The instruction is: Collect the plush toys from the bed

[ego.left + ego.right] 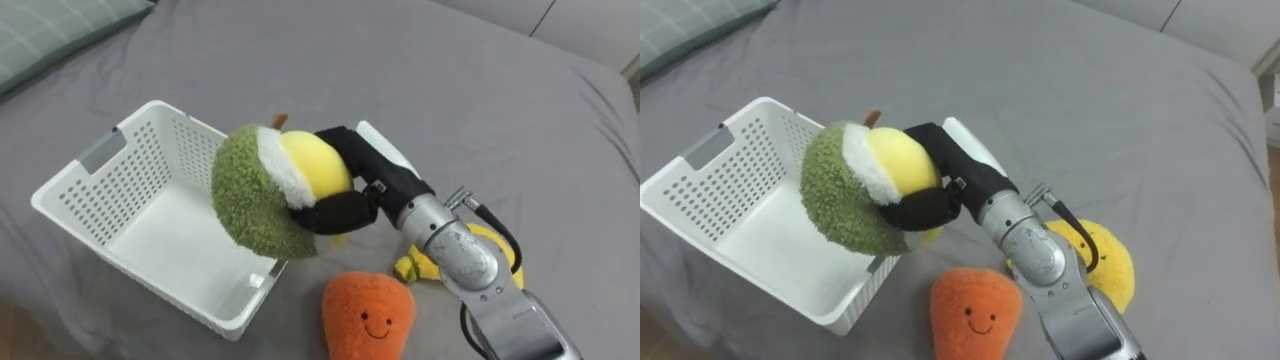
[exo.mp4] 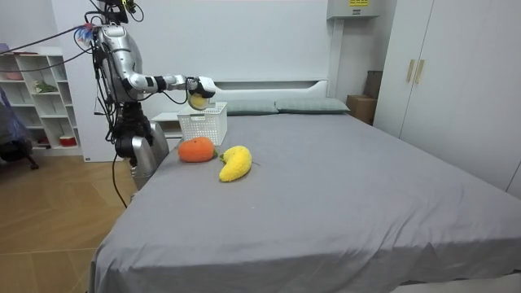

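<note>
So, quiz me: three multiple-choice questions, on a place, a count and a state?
1. Where is the green and yellow plush toy? A on the floor; B held over the white basket; C on a pillow.
2. How many toys lie on the grey bed? A none; B four; C two.
3. The right hand is: A shut on the plush toy; B open; C shut, empty.
1 B: it hangs over the basket's rim. 2 C: the orange toy and the yellow toy. 3 A: it is curled round the toy.
</note>
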